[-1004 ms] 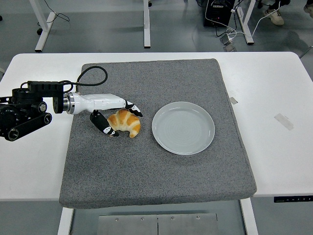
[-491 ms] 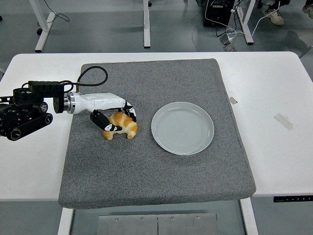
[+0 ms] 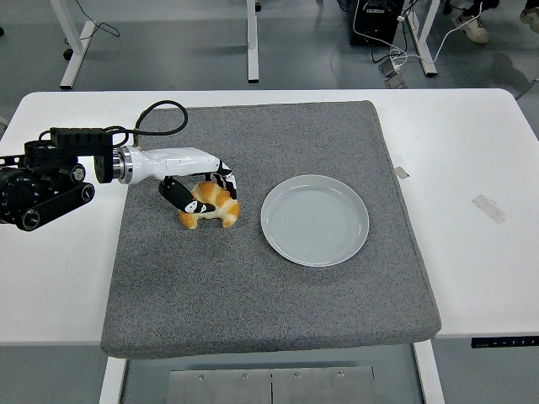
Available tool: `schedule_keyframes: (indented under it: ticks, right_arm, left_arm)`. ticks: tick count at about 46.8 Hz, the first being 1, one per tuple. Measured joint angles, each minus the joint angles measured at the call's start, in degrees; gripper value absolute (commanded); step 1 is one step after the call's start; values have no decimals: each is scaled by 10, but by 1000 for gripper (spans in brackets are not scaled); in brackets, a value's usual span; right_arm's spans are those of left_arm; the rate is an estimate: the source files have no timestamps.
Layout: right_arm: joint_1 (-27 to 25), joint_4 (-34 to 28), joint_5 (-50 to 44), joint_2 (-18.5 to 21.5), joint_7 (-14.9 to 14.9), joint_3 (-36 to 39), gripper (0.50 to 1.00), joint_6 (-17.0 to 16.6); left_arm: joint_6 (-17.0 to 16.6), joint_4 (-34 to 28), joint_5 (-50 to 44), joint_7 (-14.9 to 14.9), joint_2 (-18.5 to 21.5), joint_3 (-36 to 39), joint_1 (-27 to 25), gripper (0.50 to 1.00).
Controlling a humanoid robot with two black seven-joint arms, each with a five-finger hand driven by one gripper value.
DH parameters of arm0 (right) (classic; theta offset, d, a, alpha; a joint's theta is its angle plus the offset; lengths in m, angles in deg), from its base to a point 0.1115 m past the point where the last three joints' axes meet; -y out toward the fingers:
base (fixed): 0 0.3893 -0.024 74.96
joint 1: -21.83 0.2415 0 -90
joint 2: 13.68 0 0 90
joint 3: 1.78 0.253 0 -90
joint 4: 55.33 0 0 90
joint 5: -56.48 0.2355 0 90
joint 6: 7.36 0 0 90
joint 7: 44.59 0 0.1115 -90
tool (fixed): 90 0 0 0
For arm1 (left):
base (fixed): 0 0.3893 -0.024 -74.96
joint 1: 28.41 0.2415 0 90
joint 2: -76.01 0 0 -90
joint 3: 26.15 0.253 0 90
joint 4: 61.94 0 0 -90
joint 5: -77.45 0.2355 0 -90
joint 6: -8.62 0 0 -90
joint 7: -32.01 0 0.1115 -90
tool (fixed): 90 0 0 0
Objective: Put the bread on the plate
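Head view: your left hand [image 3: 199, 187] pinches the bread [image 3: 210, 204], at the plate's [image 3: 315, 220] 9 o'clock — light, soft, flaky; grip its thick middle gently.

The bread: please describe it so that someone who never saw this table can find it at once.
On the white table lies a large grey mat. Left of the mat's middle, beside the round pale plate, the fingers of the left hand close around the bread. It is a golden-brown croissant, the only food here.
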Motion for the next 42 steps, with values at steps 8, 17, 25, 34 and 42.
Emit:
schedule_keyframes:
  ticks: [8, 17, 25, 34, 42]
  right_arm:
    - [0, 0, 0, 0, 0, 0, 1000, 0]
    - [0, 0, 0, 0, 0, 0, 1000, 0]
    - [0, 0, 0, 0, 0, 0, 1000, 0]
    - [0, 0, 0, 0, 0, 0, 1000, 0]
    - [0, 0, 0, 0, 0, 0, 1000, 0]
  left_arm:
    - [16, -1, -96, 0, -14, -1, -23, 500]
    - [46, -4, -216, 0, -23, -9, -43, 500]
    - [59, -9, -313, 0, -49, -29, -49, 500]
    - [71, -9, -393, 0, -74, -54, -49, 500]
    - [67, -8, -411, 0, -104, -54, -50, 500]
